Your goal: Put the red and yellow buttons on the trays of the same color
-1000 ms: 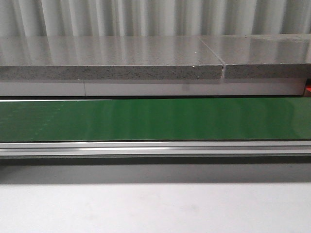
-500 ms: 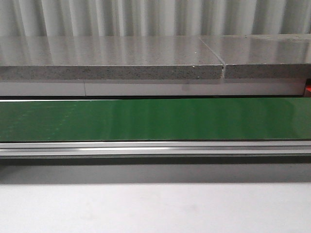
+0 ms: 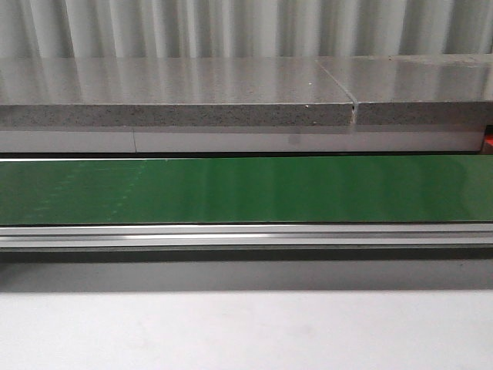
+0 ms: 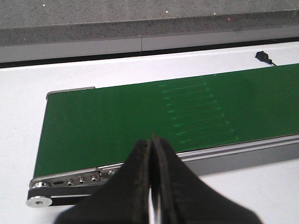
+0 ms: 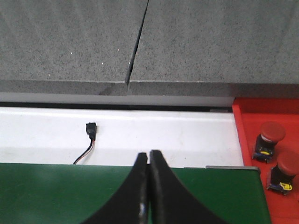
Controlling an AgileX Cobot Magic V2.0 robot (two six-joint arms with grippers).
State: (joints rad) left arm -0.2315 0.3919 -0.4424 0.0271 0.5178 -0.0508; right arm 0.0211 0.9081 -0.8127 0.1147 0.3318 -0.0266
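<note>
Two red buttons [image 5: 270, 141] sit on a red tray [image 5: 252, 140] in the right wrist view, each a red mushroom cap on a dark base with a yellow mark; the nearer red button [image 5: 284, 173] stands just beside the first, close to the end of the green conveyor belt [image 3: 246, 189]. The tray lies against the end of the belt and next to the white tabletop [image 5: 140, 135]. No yellow button or yellow tray shows in any view.

Both black pincers are pressed together and hold nothing. The right pincer [image 5: 149, 161] hangs over the far edge of the belt, its tips meeting along a thin seam. A small black connector [image 5: 91, 129] with a thin wire lies on the white tabletop just beyond it. The left pincer [image 4: 151, 149] hovers above the near rail of the belt, close to the belt's rounded end with its bolts and roller [image 4: 39, 201].

Seen from the front, the belt runs the full width of the frame, bare of parts, with an aluminium rail [image 3: 246, 233] along its near side. A grey speckled stone ledge [image 3: 177, 96] stretches behind it, split by a narrow joint [image 3: 353, 108], and a corrugated metal wall [image 3: 246, 27] stands behind that. A sliver of red shows at the far right edge [image 3: 487, 142], beside the ledge; neither arm appears in this front view.
</note>
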